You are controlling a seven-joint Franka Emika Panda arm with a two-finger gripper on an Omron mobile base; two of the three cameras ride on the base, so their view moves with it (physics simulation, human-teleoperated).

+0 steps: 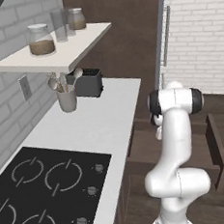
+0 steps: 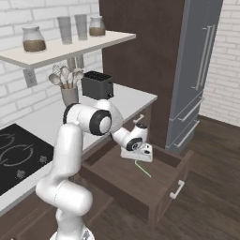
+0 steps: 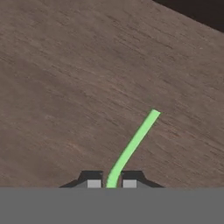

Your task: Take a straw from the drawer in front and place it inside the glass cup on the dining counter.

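The gripper point(image 2: 137, 160) hung low inside the open drawer point(image 2: 140, 187), pointing down at its wooden bottom. In the hand view the jaws stood narrow, and the green straw point(image 3: 131, 146) came out from the gap between the two finger tips point(image 3: 93, 183). Its near end sat between them and seemed to be pinched, but the contact itself was hidden at the lower border of that view. From the jaws the straw ran forward and a little to one side over the brown wood, with a light curve, and its far end was free. I could not tell whether this far end touched the drawer bottom or was just above it.

In the right base view the straw point(image 2: 143, 168) showed as a thin green line just under the jaws, going toward the drawer front panel with its pale handle point(image 2: 176, 189). The drawer walls stood well apart from the jaws on each side.

Behind the jaws, on the white surface point(image 1: 100, 120), stood a black toaster point(image 2: 97, 85) and a grey utensil holder point(image 2: 69, 95) with spoons, and further to the side a black cooktop point(image 1: 44, 193).
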